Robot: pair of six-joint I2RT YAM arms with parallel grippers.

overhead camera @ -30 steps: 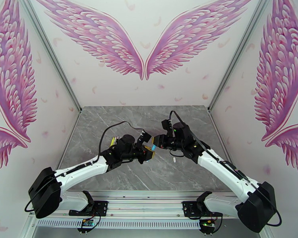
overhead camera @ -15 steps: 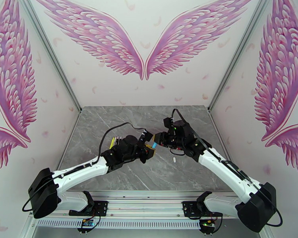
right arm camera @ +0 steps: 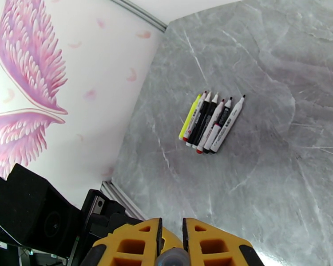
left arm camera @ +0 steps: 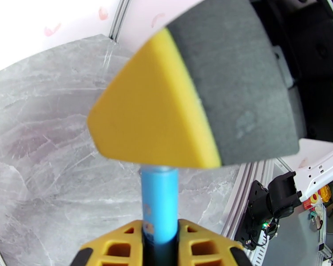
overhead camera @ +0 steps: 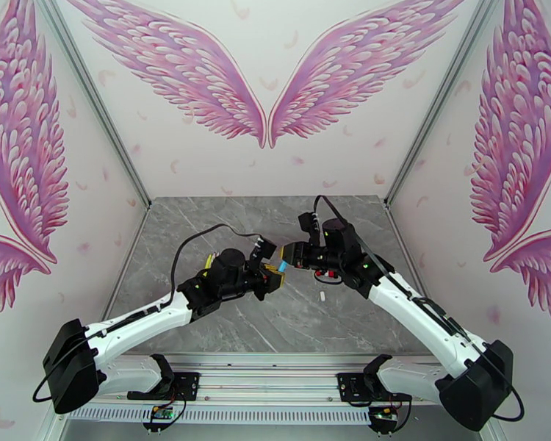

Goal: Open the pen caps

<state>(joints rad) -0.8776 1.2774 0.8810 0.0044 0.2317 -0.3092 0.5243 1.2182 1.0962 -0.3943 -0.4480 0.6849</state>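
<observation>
A blue pen (overhead camera: 281, 267) hangs above the middle of the table, gripped from both ends. My left gripper (overhead camera: 273, 276) is shut on its barrel; in the left wrist view the blue pen (left arm camera: 159, 205) rises from between the yellow fingers (left arm camera: 117, 244). My right gripper (overhead camera: 291, 258) is shut over the pen's far end, and its yellow and grey pad (left arm camera: 188, 94) hides the cap. In the right wrist view a small rounded end (right arm camera: 172, 257) sits between the nearly touching fingers (right arm camera: 135, 244). Several other pens (right arm camera: 211, 123), one yellow and the rest white- or black-barrelled, lie side by side on the table.
A small white cap (overhead camera: 322, 295) lies loose on the grey marble table (overhead camera: 275, 325), just right of centre below the right wrist. The row of pens (overhead camera: 211, 259) peeks out behind the left arm. Side walls close in the table at left and right.
Both grippers, still joined at the blue pen, have stayed at about the same spot over the table. The left arm has stretched out further.
</observation>
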